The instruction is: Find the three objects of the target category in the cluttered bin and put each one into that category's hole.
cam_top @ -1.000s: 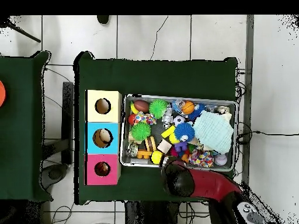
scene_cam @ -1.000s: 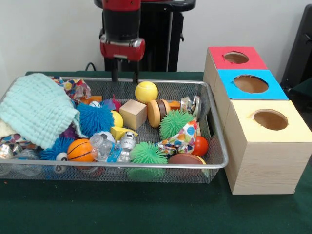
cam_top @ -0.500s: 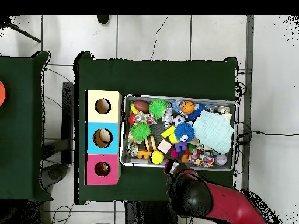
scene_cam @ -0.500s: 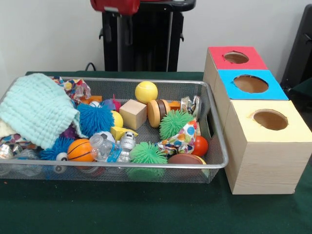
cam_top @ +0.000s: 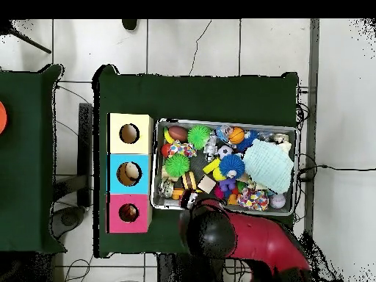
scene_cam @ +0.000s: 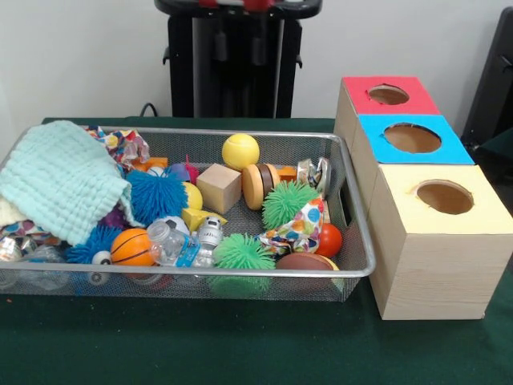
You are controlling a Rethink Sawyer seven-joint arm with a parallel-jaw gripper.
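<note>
The bin point(scene_cam: 353, 241) is sitting full of toys (boxes' point(scene_cam: 433, 241) contents unclear); the gripper isn't gripping anything.

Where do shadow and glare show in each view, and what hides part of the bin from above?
Front view: soft, even light; a faint shadow on the green cloth under the mesh bin; glints on the crumpled silver can. Overhead view: no glare; the red arm overlaps part of the bin's bottom rim.

White wall point(scene_cam: 80, 56), tiled floor point(cam_top: 191, 44), green-covered table point(scene_cam: 200, 345)
</note>
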